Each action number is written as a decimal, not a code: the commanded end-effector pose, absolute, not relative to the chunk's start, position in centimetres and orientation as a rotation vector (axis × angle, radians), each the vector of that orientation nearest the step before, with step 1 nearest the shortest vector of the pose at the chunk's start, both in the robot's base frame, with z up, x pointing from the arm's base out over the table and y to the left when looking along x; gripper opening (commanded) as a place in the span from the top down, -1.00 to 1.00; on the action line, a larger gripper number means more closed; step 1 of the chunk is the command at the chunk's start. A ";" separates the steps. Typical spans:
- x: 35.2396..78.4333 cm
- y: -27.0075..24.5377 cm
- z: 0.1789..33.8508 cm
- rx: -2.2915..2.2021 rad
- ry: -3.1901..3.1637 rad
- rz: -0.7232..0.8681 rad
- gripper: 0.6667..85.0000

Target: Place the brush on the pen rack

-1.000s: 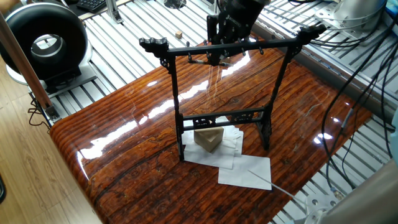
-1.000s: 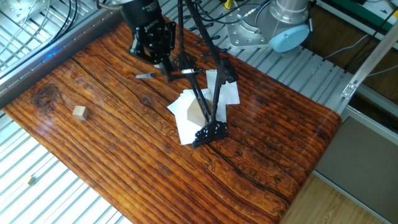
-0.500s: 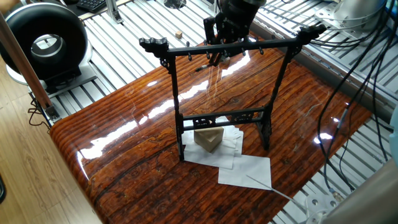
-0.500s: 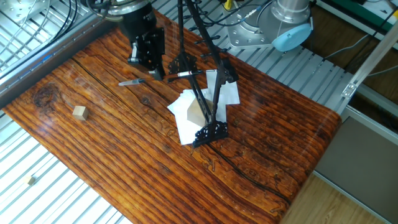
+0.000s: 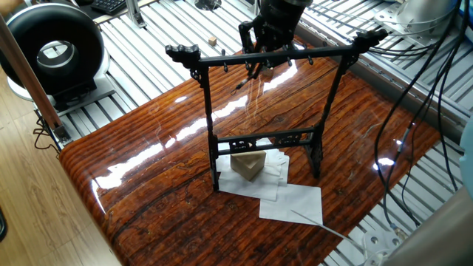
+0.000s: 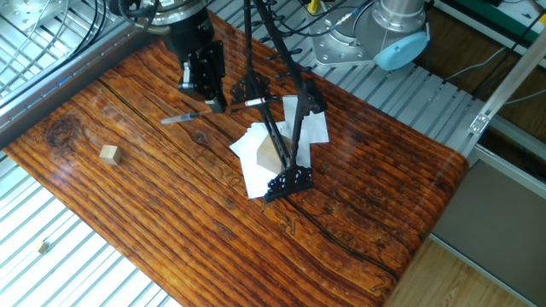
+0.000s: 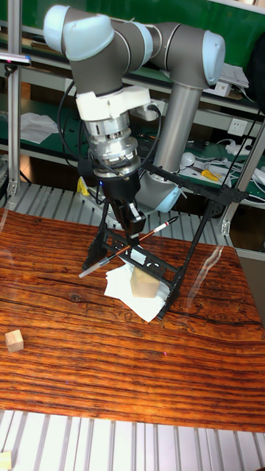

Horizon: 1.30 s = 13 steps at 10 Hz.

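One thin, reddish-brown, pencil-like writing brush (image 7: 126, 246) is pinched near mid-shaft by the black two-finger gripper (image 7: 135, 223) and is carried clear of the table. In the tall fixed view the shaft sits tilted, with its lower end pointing down to the left and its upper end rising toward the right. The brush lies just beside the top crossbar of the tall black pen rack (image 5: 209, 125), on the far side of the frame in one fixed view; whether shaft and crossbar touch cannot be told.

Procedure for the step in hand, judged from this position:
- Bring the hanging end of the brush level with the row of small pegs on the crossbar. A small hanging loop can be seen at one end of the brush; confirm it before committing.
- Approach slowly. The rack is light and narrow-footed; a sideways push on the crossbar is likely to tip it.
- Keep the gripper closed until the brush bears on a peg.

Below the rack, white paper sheets (image 5: 295, 204) and a tan wedge-shaped block (image 5: 247, 165) rest on the glossy red-brown wooden table (image 5: 140, 177). A small pale wooden cube (image 6: 108, 153) lies well apart.
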<state>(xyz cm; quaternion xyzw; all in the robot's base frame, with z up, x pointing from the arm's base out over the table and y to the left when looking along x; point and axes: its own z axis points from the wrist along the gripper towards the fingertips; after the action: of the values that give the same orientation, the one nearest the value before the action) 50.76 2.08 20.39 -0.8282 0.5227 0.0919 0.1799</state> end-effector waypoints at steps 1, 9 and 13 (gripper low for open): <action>50.5 3.5 20.0 -2.324 1.416 0.329 0.99; 49.2 4.1 19.5 -2.292 1.401 0.416 0.99; 49.2 3.6 19.1 -2.306 1.418 0.404 0.99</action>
<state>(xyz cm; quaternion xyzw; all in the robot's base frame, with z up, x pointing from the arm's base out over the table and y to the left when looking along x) 49.17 3.57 18.98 -0.8275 0.5052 0.1439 0.1980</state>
